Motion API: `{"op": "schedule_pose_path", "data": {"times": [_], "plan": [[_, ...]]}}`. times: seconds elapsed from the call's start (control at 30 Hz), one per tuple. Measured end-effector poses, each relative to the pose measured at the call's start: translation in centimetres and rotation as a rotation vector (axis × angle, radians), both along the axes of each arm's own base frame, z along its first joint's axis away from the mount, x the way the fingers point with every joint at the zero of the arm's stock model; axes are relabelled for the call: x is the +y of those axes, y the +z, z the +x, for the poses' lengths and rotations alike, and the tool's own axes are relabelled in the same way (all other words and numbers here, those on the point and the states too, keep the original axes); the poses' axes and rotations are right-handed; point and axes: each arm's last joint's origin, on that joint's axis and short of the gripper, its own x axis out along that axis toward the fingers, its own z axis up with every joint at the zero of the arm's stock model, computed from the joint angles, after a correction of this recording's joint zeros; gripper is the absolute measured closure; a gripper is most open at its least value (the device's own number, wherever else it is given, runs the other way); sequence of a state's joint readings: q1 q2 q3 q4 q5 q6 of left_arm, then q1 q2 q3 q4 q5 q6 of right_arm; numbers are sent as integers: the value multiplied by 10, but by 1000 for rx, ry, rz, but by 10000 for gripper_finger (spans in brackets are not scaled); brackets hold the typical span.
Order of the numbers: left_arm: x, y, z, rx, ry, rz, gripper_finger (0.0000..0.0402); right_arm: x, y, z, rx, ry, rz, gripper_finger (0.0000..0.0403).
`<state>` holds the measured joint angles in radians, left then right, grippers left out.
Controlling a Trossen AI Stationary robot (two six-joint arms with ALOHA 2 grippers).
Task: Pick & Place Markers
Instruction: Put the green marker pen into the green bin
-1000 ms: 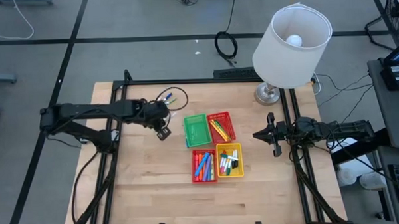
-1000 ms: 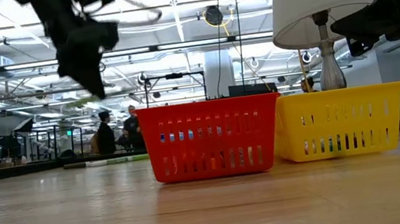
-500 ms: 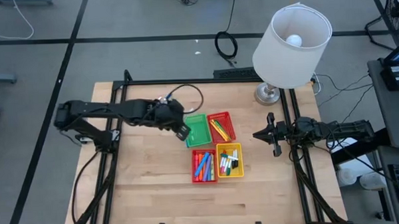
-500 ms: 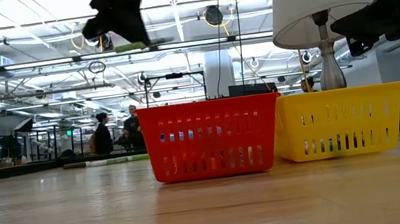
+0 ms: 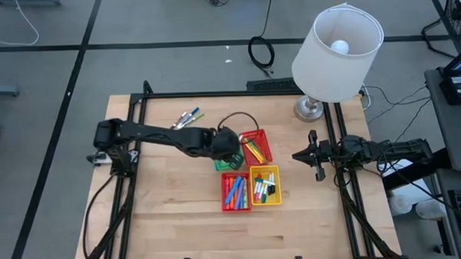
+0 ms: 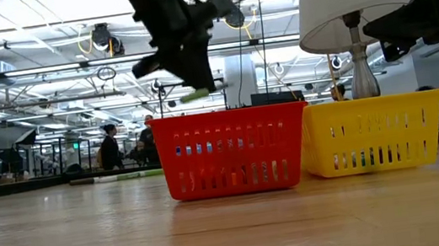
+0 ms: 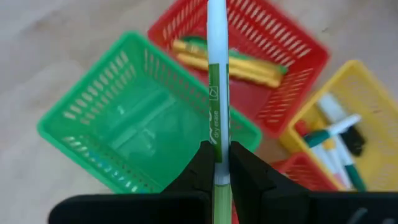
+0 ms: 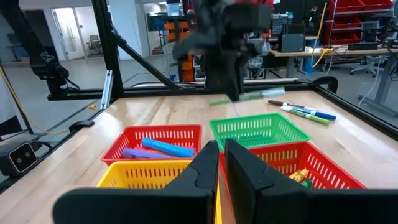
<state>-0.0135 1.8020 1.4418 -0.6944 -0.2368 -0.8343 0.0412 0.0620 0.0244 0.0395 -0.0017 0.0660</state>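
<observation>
My left gripper [image 5: 229,145] hangs over the green basket [image 5: 225,162], shut on a green-and-white marker [image 7: 217,93]. The marker also shows in the low view [image 6: 195,95] and in the right wrist view [image 8: 239,97]. Nothing lies on the green basket's floor [image 7: 146,127]. Several loose markers [image 5: 187,118] lie flat on the table at the far left. My right gripper [image 5: 296,154] waits shut and empty near the table's right edge. My left gripper pinches the marker's barrel [image 7: 217,157] between its two fingers, near one end. The fingers [image 7: 202,167] come from above, slanting down. The marker sticks out past them, about level, lifted clear above the green basket.
A red basket [image 5: 256,146] with yellow and green markers stands right of the green one. Nearer stand a red basket [image 5: 234,192] with blue and pink markers and a yellow basket [image 5: 265,185] with white-and-black ones. A lamp [image 5: 337,45] stands at the far right.
My left gripper has carried the green marker toward the table's right edge, from the far left over to the green basket. It rose on the way and has come down a little in the last half second. It stays shut on the marker.
</observation>
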Motion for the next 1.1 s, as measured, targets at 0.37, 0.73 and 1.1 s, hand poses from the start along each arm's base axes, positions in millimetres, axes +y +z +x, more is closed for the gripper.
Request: {"op": "schedule_pose_path", "data": {"times": [0.37,0.73,1.1], "plan": [[2,-22,0,72,218,-18,376,0,0,0,1,0,0,385],[7,-35,2,121,264,-25,375,0,0,0,1,0,0,385],[7,-35,2,122,258,-22,344,0,0,0,1,0,0,385]]}}
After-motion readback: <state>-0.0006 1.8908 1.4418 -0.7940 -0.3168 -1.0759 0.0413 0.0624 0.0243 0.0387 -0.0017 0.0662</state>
